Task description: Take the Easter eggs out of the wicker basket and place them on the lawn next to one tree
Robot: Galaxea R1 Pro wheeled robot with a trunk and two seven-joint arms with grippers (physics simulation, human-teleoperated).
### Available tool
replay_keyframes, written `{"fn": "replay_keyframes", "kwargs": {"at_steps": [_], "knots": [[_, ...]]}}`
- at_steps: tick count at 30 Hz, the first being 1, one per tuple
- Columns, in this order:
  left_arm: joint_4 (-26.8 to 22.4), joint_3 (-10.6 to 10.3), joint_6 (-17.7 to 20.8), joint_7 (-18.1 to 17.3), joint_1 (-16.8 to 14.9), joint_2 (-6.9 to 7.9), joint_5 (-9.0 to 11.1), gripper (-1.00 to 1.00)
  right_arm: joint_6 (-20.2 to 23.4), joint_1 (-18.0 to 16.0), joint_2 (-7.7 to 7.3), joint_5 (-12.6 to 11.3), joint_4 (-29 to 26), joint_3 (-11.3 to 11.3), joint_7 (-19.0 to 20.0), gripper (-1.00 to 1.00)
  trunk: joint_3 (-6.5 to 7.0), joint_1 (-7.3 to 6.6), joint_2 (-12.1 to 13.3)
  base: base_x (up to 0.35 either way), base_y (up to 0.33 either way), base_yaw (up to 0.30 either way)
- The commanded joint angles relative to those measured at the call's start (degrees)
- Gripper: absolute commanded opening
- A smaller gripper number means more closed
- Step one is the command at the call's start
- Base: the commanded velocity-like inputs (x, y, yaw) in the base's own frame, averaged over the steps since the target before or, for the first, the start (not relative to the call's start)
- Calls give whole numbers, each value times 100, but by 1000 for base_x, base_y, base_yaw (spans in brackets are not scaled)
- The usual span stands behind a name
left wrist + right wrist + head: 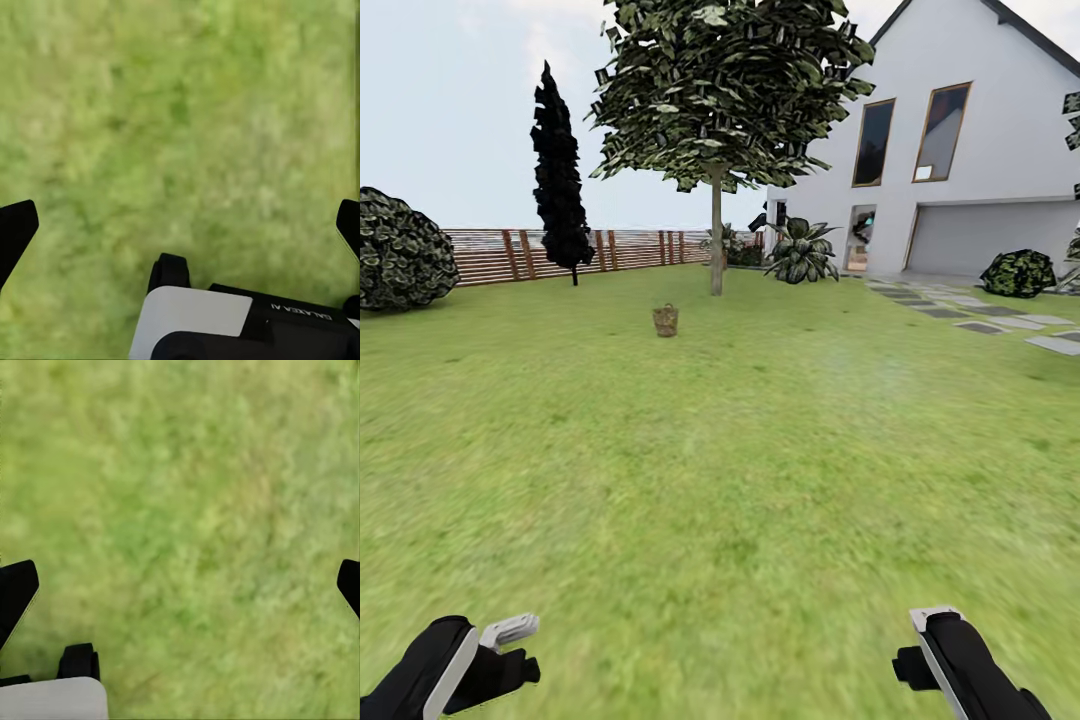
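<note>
**Basket far ahead, both grippers empty**

We've got the left gripper [180, 225] and right gripper [180, 581] spread wide, jaws released over bare lawn [760, 480]. Far ahead of them stands the wicker basket [665, 320], just short of the tree [716, 230], slightly to its left.

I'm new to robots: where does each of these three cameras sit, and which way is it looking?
Head view: on the robot's head, facing forward and down over the lawn toward the basket, tree and house; both forearms show at the bottom corners.
Left wrist view: on the left arm, looking down along the left gripper, open over grass.
Right wrist view: on the right arm, looking down along the right gripper, open over grass.
Shared: both wrist views show bare lawn between black fingertips.
</note>
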Motion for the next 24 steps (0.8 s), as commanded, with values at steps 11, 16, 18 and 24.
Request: {"fn": "replay_keyframes", "kwargs": {"at_steps": [11, 16, 18, 24], "knots": [[-5, 12, 25, -47, -3, -2, -19, 100, 25, -3, 9, 30, -6, 2, 12, 100, -7, 3, -3, 338, 0, 0], [-5, 13, 25, -45, -2, -1, -20, 100, 25, -3, 9, 30, -6, -1, 12, 100, -7, 3, -3, 338, 0, 0], [-5, 14, 25, -44, -3, -1, -20, 100, 25, -3, 11, 37, -6, 1, 12, 100, -7, 3, -3, 338, 0, 0], [-5, 9, 25, -47, -5, -8, -20, 100, 25, -3, 17, 47, -6, 2, 12, 100, -7, 3, -3, 338, 0, 0]]}}
